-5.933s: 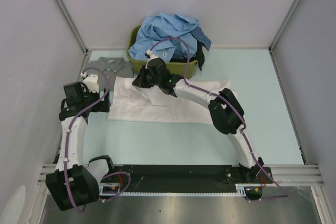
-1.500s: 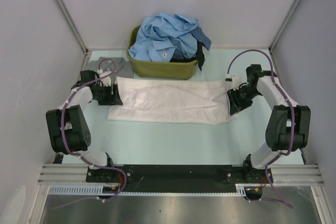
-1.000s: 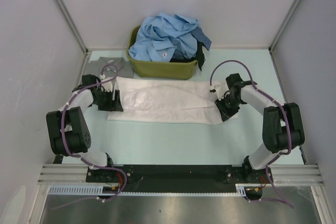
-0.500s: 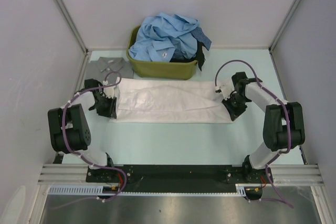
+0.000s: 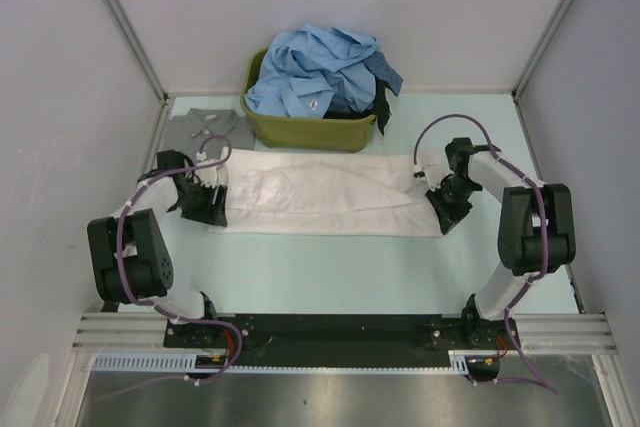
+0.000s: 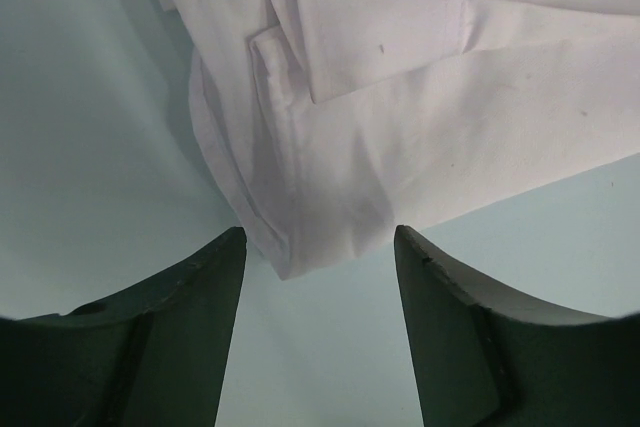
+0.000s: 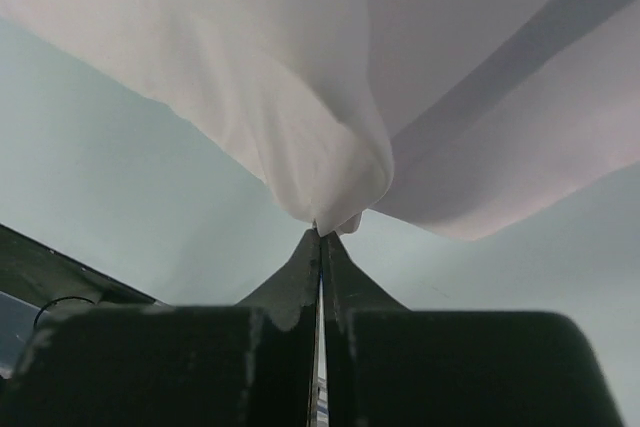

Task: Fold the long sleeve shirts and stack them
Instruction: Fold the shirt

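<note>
I read the white shirt (image 5: 320, 192) as thin, creased cloth. Counter (image 5: 330, 267) smooth and matt; tub (image 5: 300, 130) dull plastic.

Right gripper (image 7: 321, 237) pinching a bunched tip of the white shirt (image 7: 280, 77) above the tabletop (image 7: 120, 187).

The two dark fingers (image 7: 300, 277) rise from the bottom middle of the view and meet with only a hairline seam between them, their tips clamped on a small gathered knob of cloth. From that knob the shirt spreads up and outward in smooth, puffed folds that fill the upper part of the view, with a grey shadowed band running slantwise across the cloth at the upper right. Pale blue-green tabletop shows on both sides of the fingers. A dark strip (image 7: 40, 272) crosses the lower left corner; what it is cannot be told.
</note>
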Motion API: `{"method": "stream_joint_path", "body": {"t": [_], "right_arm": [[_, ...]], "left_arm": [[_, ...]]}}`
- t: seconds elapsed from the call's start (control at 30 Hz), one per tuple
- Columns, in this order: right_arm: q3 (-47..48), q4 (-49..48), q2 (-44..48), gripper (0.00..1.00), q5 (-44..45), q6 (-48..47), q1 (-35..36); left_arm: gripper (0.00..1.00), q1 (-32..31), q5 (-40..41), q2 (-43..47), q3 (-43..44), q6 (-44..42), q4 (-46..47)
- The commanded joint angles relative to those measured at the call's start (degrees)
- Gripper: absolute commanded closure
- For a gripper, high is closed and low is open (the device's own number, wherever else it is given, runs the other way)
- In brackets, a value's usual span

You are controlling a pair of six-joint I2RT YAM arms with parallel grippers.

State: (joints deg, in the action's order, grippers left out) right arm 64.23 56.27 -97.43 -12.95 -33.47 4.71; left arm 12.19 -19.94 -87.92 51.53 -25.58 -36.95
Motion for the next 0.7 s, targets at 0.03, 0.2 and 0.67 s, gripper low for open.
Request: {"method": "stream_joint_path", "body": {"t": [0.03,0.2,0.67], "right_arm": [[0.90,-1.07,-3.38,1.00,1.78,2.45,-3.03],[2.21,-1.95,-6.54,1.00,7.58,-0.62,-11.02],[61.50,3.75,-39.50,0.61,16.74,-2.04,-18.24]], "left_arm": [[0.34,0.30,-2.99,2.40,-0.20,-2.10,-1.20],[0.34,-0.05,-5.80,5.04,-0.02,-5.17,-2.60],[0.30,-12.61,-10.82,9.52,1.73,-11.07,-1.65]]}}
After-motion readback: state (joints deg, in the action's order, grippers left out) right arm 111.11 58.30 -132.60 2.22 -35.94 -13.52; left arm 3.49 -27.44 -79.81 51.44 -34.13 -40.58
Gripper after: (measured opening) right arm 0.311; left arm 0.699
